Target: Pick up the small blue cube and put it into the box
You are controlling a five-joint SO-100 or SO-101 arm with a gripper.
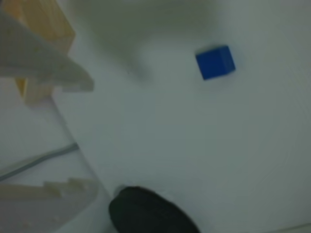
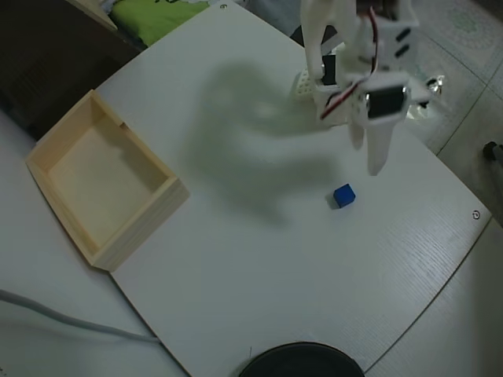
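Worktop (image 2: 259,259): a pale, wood-grained board with rounded corners, seen from the overhead view; the arm's broad shadow falls across its middle.
Box (image 2: 141,228): a shallow tray of light wood with low thick walls, lying at the left of the overhead view, its interior bare; one corner of it also shows at the upper left of the wrist view.
Arm (image 2: 369,86): white, with red and black wires, reaching in from the top right of the overhead view.
Dark round object (image 2: 302,361): at the bottom edge of the worktop, partly cut off.
Grey cable (image 2: 71,322): runs along the lower left, off the worktop.
End effector (image 1: 95,136): two white fingers (image 1: 53,68) spread wide apart in the wrist view, holding nothing.
Small blue cube (image 2: 343,195): resting on the bare worktop, right of centre, near the end effector's tip but not touching it, well apart from the box.
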